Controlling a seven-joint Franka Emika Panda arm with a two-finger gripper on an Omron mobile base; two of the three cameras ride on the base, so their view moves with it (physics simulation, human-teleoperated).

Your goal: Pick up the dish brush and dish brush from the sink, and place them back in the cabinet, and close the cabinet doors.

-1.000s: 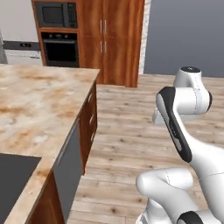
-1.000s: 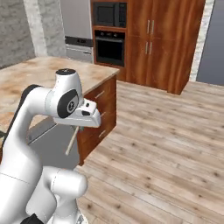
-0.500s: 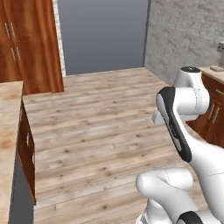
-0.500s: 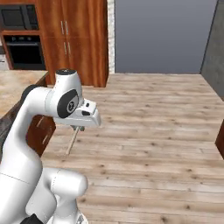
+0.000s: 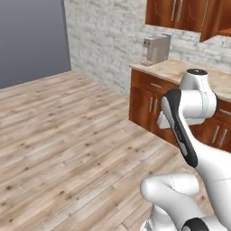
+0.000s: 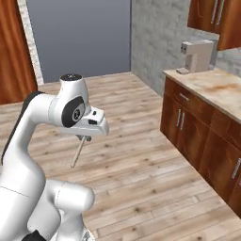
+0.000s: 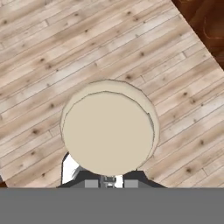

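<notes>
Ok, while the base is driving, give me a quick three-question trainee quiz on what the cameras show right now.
1. True or false: the end effector is shut on the cream-headed dish brush.
2. Multiple choice: what stands on the counter by the brick wall? A) a kettle B) a coffee machine C) a toaster
3. Fill in: in the right base view, the brush's thin tan handle hangs down from the hand over the ____ floor.

Key: 1 true; 2 B; 3 wooden.
</notes>
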